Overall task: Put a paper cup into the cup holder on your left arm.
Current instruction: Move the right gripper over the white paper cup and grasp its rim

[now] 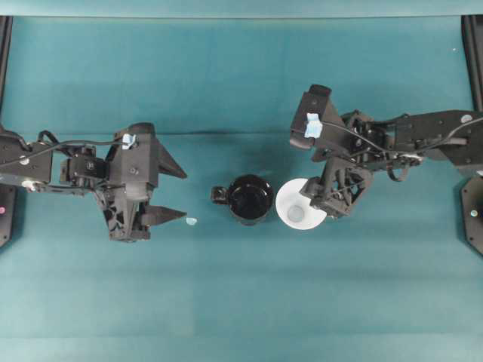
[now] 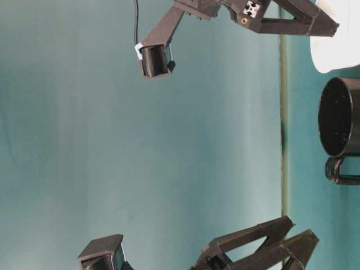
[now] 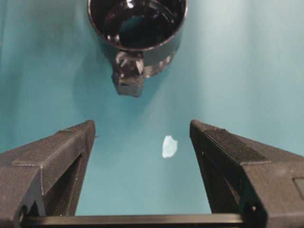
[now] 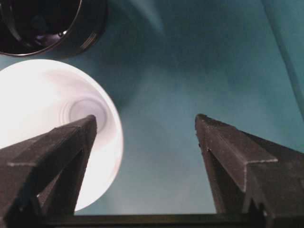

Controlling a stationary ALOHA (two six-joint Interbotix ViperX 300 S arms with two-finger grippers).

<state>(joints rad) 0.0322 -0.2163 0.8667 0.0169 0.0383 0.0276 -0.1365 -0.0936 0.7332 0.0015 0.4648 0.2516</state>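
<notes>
Paper cup point(image 1: 296, 208), plain white and smooth, stands upright on the teal table point(image 1: 241, 302) with its wide round rim facing up and a small flat grey-shaded bottom visible deep inside its tapered walls. In the right wrist view it glows bright white at the lower left, with one finger of the right gripper point(image 1: 326, 194) reaching over its mouth; the two matte black, ridged fingers are spread wide apart and hold nothing. Just beside the cup, toward the middle of the table, sits the cup holder point(image 1: 250, 199), a glossy black cylinder with a reflective inside and a short stub handle pointing away from the cup. Whether the two rims touch cannot be told. Farther over, a tiny pale scrap point(image 1: 191, 221) lies flat on the table near the tips of the left gripper point(image 1: 178, 194), whose triangular black fingers are likewise spread apart and empty, well apart from the holder.
</notes>
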